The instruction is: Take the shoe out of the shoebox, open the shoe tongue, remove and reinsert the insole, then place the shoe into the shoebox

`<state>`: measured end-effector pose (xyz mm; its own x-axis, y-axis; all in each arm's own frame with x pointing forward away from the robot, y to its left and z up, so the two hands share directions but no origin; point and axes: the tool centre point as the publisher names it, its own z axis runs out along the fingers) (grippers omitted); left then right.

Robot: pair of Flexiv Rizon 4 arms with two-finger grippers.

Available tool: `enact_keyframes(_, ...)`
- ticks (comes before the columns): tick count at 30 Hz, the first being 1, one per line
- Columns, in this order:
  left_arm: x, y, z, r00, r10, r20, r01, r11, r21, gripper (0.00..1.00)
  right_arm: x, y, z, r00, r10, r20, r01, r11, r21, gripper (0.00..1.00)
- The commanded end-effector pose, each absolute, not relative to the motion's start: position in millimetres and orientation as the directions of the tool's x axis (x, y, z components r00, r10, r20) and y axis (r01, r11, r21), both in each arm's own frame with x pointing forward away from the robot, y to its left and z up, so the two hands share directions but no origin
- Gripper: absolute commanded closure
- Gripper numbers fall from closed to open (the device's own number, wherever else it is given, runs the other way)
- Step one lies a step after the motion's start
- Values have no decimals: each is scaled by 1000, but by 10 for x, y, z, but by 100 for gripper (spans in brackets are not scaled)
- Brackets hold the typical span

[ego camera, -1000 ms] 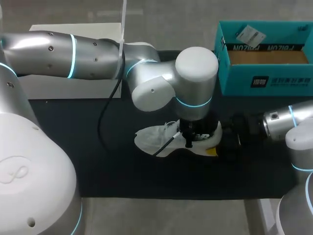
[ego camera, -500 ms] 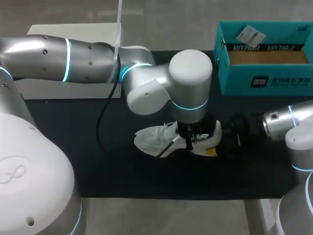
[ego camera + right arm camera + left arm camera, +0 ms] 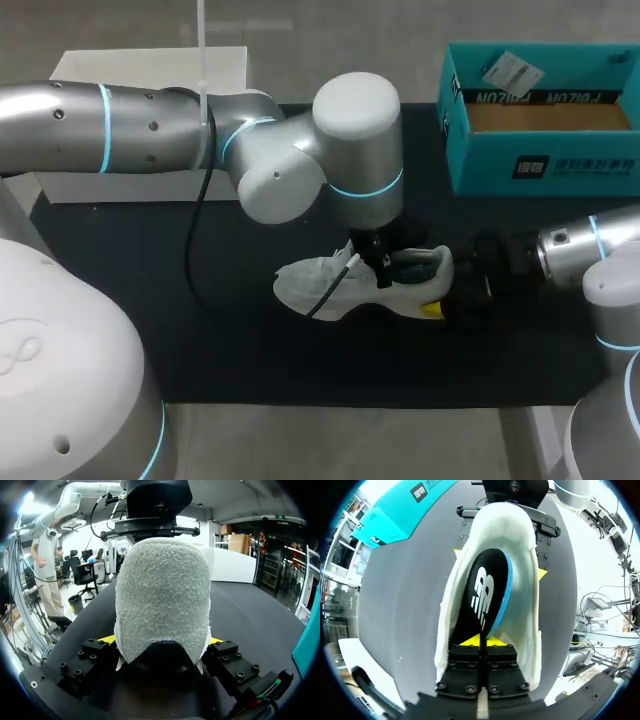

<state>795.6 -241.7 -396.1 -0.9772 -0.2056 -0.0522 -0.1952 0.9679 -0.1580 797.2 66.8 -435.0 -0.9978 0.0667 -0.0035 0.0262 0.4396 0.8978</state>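
Judging by the grips, the insole removal is in hand. The one shoe (image 3: 318,285) sits on the table (image 3: 150,300), out of the single open shoebox (image 3: 560,165). The right pincer (image 3: 161,645) clamps its heel from both sides. The left pincer (image 3: 480,641), fingers pinched nearly together, grips the one black insole (image 3: 482,595), tilted inside the shoe. Next, the insole needs drawing clear while the heel is held steady.

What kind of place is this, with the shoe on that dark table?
Probably a robotics lab test bench: on a dark table, the right hand grips a white shoe by the heel, the left hand pinches its insole, and a teal shoebox stands nearby.
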Motion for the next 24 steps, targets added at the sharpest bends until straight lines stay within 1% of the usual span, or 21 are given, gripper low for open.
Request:
enact_keyframes(1,8017,-2262,-3892,-976,-218,-25,-208,956,-209,100,7969,684,-4380,-998,68,-4,27,442,897,100)
enact_keyframes(7,8044,-2213,-3753,-973,-224,52,-229,926,-299,100,7969,684,-4380,-998,68,-4,27,442,897,100)
enact_keyframes(16,7984,-2329,-3463,-982,-127,139,-176,877,-446,100,7969,684,-4380,-998,68,-4,27,442,897,100)
enact_keyframes(24,7948,-2479,-3254,-984,-17,176,-109,842,-529,100,7969,684,-4380,-998,68,-4,27,442,897,100)
